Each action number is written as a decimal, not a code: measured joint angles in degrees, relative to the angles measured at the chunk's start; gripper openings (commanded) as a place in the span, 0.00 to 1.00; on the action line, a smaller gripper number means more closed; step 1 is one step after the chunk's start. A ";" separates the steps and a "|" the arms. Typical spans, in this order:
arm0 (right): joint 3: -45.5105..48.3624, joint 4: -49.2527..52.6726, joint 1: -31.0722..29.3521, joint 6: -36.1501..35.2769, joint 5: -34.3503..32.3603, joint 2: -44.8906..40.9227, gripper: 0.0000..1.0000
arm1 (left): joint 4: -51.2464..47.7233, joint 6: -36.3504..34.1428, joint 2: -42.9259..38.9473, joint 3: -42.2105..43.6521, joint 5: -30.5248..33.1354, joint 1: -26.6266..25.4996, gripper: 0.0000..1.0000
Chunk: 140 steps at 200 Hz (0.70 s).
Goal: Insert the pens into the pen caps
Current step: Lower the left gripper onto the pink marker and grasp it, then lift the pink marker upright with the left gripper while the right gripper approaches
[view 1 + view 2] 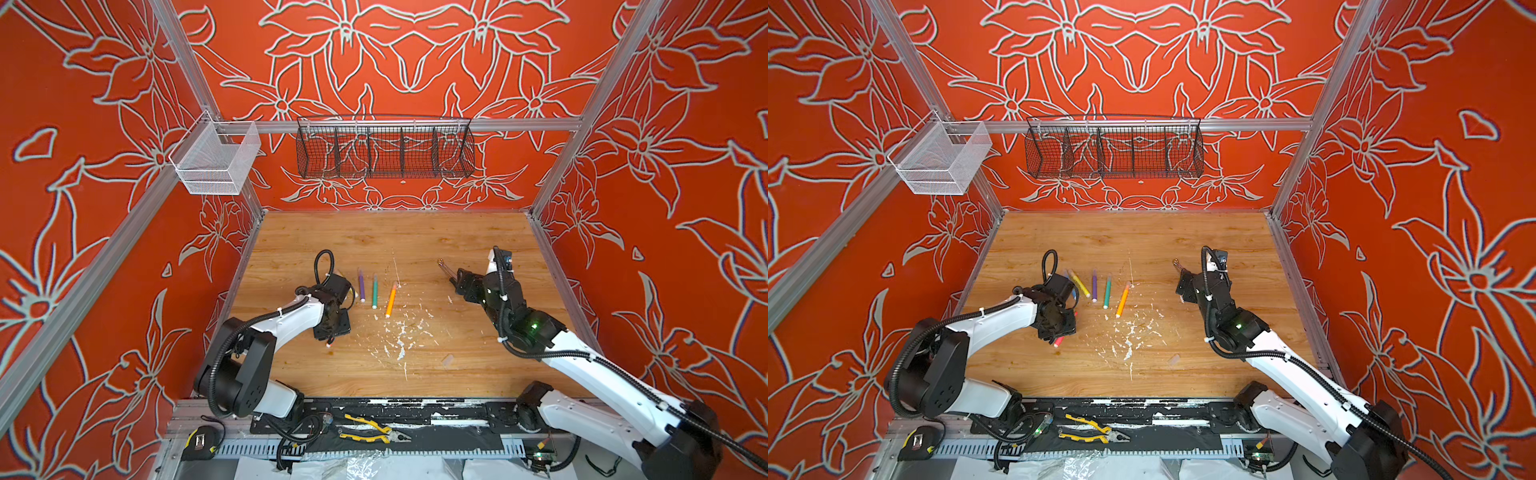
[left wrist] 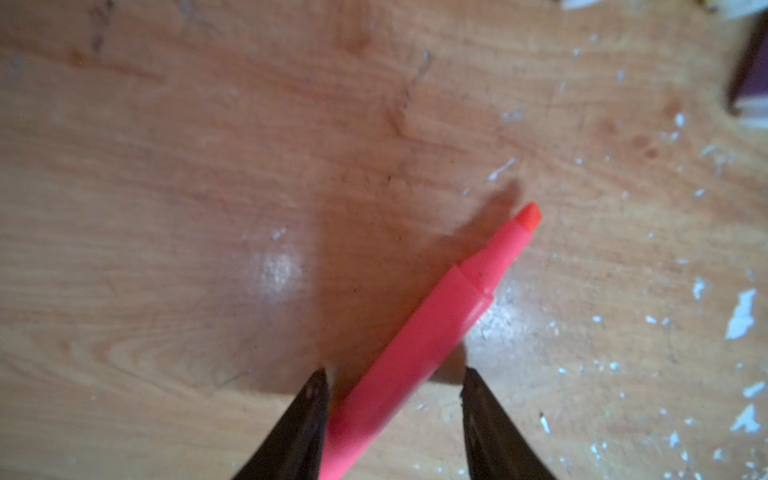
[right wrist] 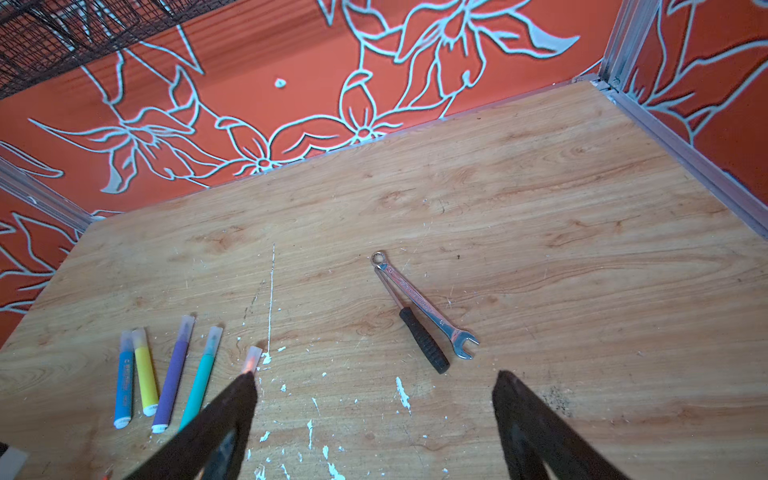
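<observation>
- Five pens look finished. The blue pen [image 3: 124,386], yellow pen [image 3: 146,378], purple pen [image 3: 172,374], green pen [image 3: 201,378] and orange pen [image 1: 391,300] each show a translucent cap over the tip. They lie side by side on the bench [image 1: 415,237], just off to one side of the right fingers [image 3: 224,415], the orange one nearest.
- The pink-red pen [image 2: 415,345] is the one left, its felt tip bare. It runs slantwise between the left fingers [image 2: 299,432], tip pointing out past them.
- The left fingers stand apart. One is against the barrel, while bench shows between the barrel and the other, so I judge it straddled, not clamped.
- The right fingers are spread wide with nothing between them. Ahead of them lie a combination wrench [image 3: 424,307] and a dark-handled screwdriver [image 3: 424,345], touching.
- A loose clear cap [image 1: 448,360] lies well behind the right fingers, toward that arm's base and well apart from the left fingers. It is probably the pink-red pen's.
- Left to do, by my reading: grip the pen, fetch the cap, press them together.
- The black wire basket [image 1: 316,153] with its divided compartments and the white mesh basket [image 1: 208,178] hang far beyond both pairs of fingers. Nothing shows in either.
</observation>
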State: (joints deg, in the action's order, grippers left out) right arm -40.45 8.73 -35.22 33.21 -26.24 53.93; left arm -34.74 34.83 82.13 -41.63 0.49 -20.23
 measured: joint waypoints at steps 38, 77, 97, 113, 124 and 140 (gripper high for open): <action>0.00 0.04 0.00 0.02 -0.02 -0.07 0.91 | -0.26 1.14 -2.75 2.45 0.07 -2.01 0.36; 0.00 0.04 0.00 0.00 -0.39 -0.07 0.91 | -0.85 1.64 -0.90 1.18 1.90 -4.33 0.28; 0.00 0.04 0.00 0.00 -0.55 -0.09 0.91 | -0.98 2.03 0.42 0.04 2.45 -5.70 0.24; 0.00 0.07 0.00 0.00 -0.55 -0.13 0.91 | -0.96 2.43 0.66 -0.15 2.80 -6.16 0.22; 0.00 0.07 0.00 0.00 -0.55 -0.20 0.91 | -0.96 2.54 0.66 -0.15 3.10 -6.40 0.21; 0.00 0.11 0.00 0.02 -0.52 -0.26 0.91 | -0.90 2.73 0.74 -0.24 3.48 -6.54 0.18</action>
State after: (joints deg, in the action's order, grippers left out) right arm -40.45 8.84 -35.22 33.23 -26.76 53.67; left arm -35.64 37.56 82.87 -41.87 3.97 -26.76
